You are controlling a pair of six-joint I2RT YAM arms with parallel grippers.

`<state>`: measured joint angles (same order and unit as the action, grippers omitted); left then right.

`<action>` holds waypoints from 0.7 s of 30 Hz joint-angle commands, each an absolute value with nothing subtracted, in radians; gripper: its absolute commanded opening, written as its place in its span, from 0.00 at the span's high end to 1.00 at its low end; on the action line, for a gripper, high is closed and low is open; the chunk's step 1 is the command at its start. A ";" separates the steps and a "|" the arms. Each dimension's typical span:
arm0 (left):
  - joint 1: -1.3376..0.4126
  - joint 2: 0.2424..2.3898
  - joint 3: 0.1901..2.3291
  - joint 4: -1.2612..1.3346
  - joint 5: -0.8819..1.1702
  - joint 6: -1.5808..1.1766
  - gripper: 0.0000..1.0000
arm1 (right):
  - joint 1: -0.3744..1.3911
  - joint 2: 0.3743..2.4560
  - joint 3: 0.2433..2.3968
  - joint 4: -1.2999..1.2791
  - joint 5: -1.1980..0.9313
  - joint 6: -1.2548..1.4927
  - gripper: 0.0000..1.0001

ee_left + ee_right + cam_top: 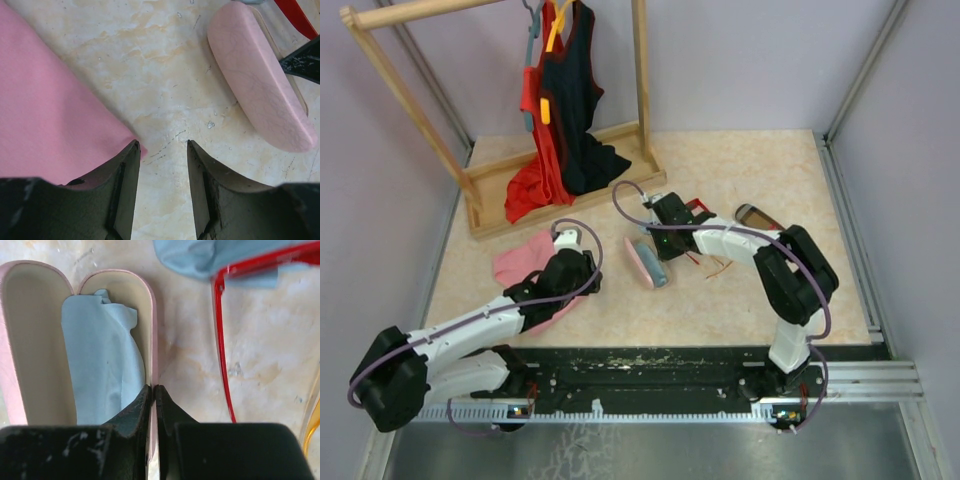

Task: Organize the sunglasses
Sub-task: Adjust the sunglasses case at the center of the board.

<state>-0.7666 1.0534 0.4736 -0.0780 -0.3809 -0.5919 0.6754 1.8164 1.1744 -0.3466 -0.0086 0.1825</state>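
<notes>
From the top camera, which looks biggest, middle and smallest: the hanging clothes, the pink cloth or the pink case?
1. hanging clothes: by far the largest.
2. pink cloth: middle, though the left arm hides part of it.
3. pink case: smallest.

Glossy plastic sunglasses (pixel 219 330), smooth pink case (pixel 255 80)

The red pair (pixel 260 262) has a glossy red plastic frame and lies flat on the tabletop (pixel 260 355), just right of the open pink case (pixel 154 315). One thin temple arm stretches out long and straight. The front of the frame sits against a light blue cloth (pixel 200 257). Of the orange-yellow pair (pixel 309 437) only a thin curved sliver shows, near the red arm's far side.
</notes>
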 commanded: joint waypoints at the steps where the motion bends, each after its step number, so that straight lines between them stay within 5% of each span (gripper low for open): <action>1: -0.759 1.086 0.504 -0.023 -0.341 -0.574 0.51 | 0.670 1.687 1.109 -0.283 -0.007 0.322 0.94; 21: -0.757 1.393 0.598 0.167 -0.141 -0.557 0.51 | 0.707 1.482 0.715 0.090 0.023 0.757 0.90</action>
<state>-0.7631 1.3560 0.5476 0.1020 -0.2008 -0.5678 0.6926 1.5177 0.7254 -0.0685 0.0055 0.6720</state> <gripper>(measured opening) 0.488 0.105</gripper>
